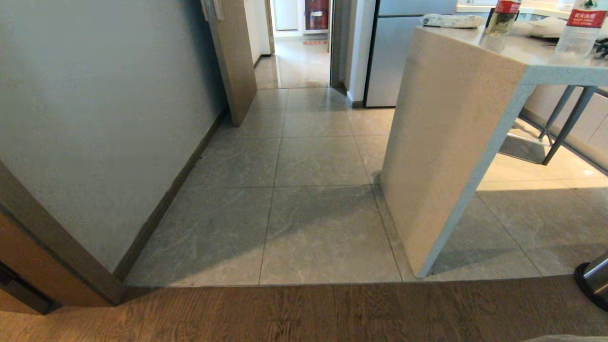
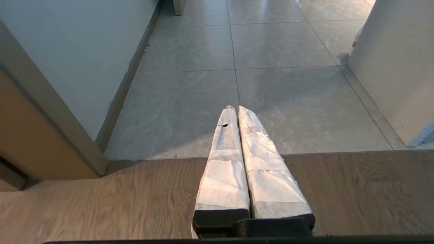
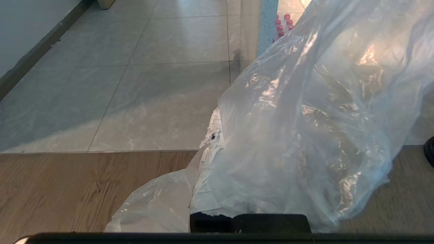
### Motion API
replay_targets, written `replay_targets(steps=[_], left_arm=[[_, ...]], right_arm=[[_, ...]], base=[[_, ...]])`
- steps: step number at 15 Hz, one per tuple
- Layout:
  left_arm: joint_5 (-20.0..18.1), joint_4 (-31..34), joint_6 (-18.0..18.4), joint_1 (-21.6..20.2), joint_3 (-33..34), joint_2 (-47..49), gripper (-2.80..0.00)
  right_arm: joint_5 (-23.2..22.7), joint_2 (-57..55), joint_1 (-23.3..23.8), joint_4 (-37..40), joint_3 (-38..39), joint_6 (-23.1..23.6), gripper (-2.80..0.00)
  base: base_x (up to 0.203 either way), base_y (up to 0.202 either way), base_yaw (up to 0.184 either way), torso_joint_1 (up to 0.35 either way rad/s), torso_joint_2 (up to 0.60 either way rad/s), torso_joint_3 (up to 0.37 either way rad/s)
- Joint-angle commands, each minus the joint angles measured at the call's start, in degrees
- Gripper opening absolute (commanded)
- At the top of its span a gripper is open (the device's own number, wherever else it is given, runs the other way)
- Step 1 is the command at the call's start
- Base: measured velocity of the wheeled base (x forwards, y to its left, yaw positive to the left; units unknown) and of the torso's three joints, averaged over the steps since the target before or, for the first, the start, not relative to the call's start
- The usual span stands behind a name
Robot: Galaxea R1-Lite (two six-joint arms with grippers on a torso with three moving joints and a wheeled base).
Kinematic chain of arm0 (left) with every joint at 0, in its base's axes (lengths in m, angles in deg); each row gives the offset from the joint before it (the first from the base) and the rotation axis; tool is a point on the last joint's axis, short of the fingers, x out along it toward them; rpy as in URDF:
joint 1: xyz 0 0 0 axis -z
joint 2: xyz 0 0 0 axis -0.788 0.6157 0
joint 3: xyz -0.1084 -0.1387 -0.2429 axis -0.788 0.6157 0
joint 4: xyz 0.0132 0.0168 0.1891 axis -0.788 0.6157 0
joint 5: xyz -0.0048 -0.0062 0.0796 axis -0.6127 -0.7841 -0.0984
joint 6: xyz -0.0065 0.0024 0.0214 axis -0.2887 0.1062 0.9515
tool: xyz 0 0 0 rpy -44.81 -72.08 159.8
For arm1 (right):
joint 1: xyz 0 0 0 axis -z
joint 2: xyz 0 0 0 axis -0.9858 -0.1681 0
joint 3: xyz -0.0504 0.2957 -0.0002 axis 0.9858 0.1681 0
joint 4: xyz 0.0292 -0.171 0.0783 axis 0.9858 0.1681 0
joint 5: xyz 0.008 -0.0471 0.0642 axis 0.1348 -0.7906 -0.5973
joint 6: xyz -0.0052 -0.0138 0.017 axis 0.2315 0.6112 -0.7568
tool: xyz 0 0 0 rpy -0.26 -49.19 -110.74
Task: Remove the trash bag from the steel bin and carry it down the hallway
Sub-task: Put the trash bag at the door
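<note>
The clear, crinkly trash bag (image 3: pixel 305 135) hangs in front of the right wrist camera, draped over my right gripper (image 3: pixel 223 117), which is shut on it. One white-wrapped finger (image 3: pixel 211 142) shows beside the plastic; the other is hidden. The steel bin (image 1: pixel 596 280) stands on the floor at the head view's lower right edge, only partly in view. My left gripper (image 2: pixel 236 108) is shut and empty, tilted forward and down over the line where wood floor meets tile. The hallway (image 1: pixel 294 71) runs straight ahead past an open door. Neither arm shows in the head view.
A pale counter (image 1: pixel 446 142) with bottles (image 1: pixel 582 28) on top juts in at the right. A grey wall (image 1: pixel 95 118) with a dark baseboard runs along the left. A fridge (image 1: pixel 394 57) stands beyond the counter. Red-capped bottles (image 3: pixel 283 25) sit behind the counter's edge.
</note>
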Motion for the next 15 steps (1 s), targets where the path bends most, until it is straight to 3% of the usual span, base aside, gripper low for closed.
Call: replay_targets(steps=[1, 13, 15], left_arm=[[0.00, 0.02, -0.01, 0.00, 0.00, 0.02, -2.80], [0.00, 0.02, 0.09, 0.00, 0.00, 0.02, -2.80], [0.00, 0.02, 0.26, 0.00, 0.00, 0.02, -2.80]], right_arm=[[0.00, -0.09, 0.01, -0.02, 0.09, 0.00, -2.80], [0.00, -0.09, 0.01, -0.02, 0.17, 0.00, -2.80], [0.00, -0.09, 0.01, -0.02, 0.09, 0.00, -2.80]], base=[[0.000, 0.000, 0.000, 0.000, 0.00, 0.000], [0.000, 0.000, 0.000, 0.000, 0.00, 0.000], [0.116, 0.000, 0.000, 0.003, 0.00, 0.003]])
